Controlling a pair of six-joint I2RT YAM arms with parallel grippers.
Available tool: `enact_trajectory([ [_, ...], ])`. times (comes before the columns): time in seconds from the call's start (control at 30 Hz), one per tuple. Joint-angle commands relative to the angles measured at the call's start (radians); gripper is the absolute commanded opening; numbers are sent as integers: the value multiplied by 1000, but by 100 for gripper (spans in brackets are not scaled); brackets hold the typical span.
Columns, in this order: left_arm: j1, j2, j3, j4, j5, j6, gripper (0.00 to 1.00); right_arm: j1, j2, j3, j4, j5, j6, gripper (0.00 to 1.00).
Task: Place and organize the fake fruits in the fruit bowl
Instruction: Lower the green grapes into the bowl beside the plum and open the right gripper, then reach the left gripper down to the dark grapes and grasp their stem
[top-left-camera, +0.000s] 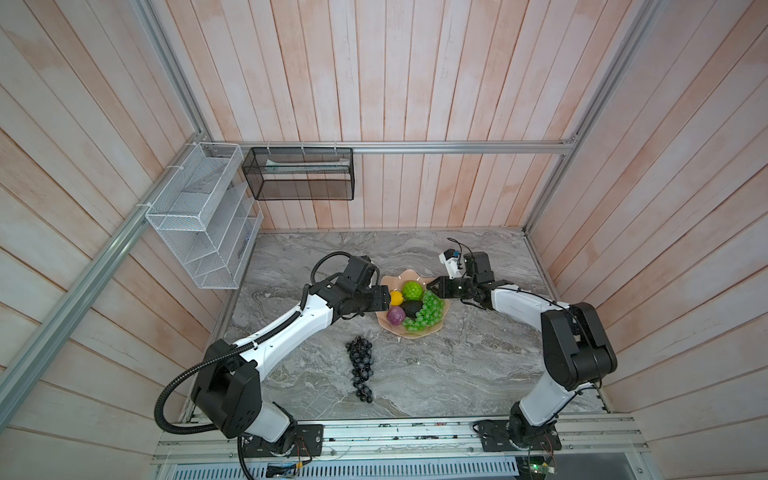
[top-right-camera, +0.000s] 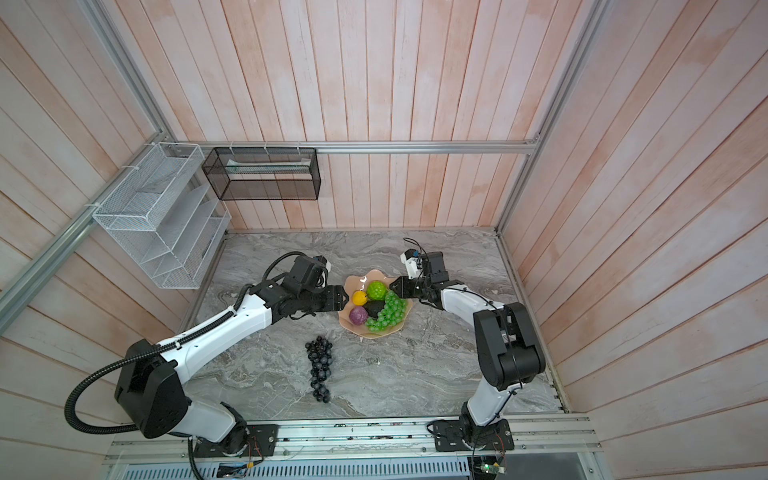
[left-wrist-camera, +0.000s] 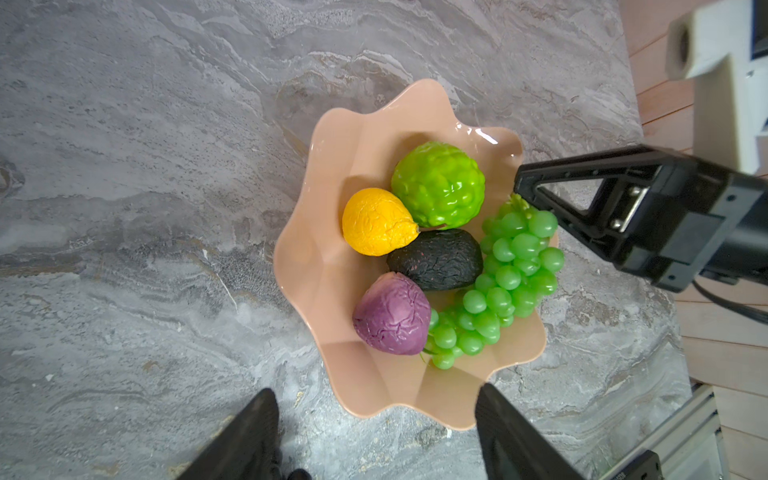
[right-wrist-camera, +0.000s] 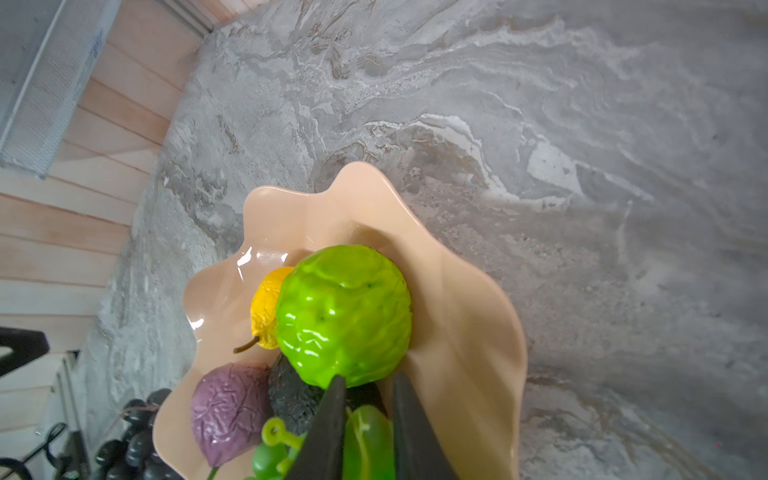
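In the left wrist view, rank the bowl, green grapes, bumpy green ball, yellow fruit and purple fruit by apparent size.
1. fruit bowl
2. green grape bunch
3. bumpy green ball
4. purple fruit and yellow fruit: too alike to rank.

A grey marble tabletop (top-left-camera: 436, 365) is filling the floor of a cell, with pink plank walls (top-left-camera: 374, 83) rising on three sides. A white wire-mesh rack (top-left-camera: 199, 216) and a black wire-mesh basket (top-left-camera: 299, 174) are hanging from aluminium rails (top-left-camera: 457, 146) near one back corner.
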Motion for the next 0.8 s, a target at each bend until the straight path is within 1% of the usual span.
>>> enact_trajectory([
  [0.0,5,-32,-4,-49,17,-12,78,-2,-36,44,-64,17,-49,33],
  [0.03,5,-43,-12,-65,15,-16,78,-2,-54,53,-77,27,-57,36],
  [0.2,10,-115,-38,-174,-30,-36,78,10,-164,83,-146,117,-109,45],
  [0.27,24,-148,-66,-196,-20,-52,78,19,-214,75,-154,148,-117,51],
  [0.33,42,-173,-95,-221,-4,-62,78,30,-264,57,-148,165,-111,54],
  [0.4,50,-191,-117,-236,-4,-61,78,43,-304,33,-145,175,-108,55],
  [0.5,59,-198,-153,-239,-9,-51,78,71,-363,-6,-137,226,-88,55],
  [0.6,66,-168,-182,-227,33,-42,76,92,-404,-53,-92,240,-49,56],
  [0.67,64,-150,-208,-200,56,-46,74,101,-409,-78,-51,238,-26,56],
  [0.77,64,-134,-251,-142,78,-55,72,107,-374,-71,-37,227,-18,55],
])
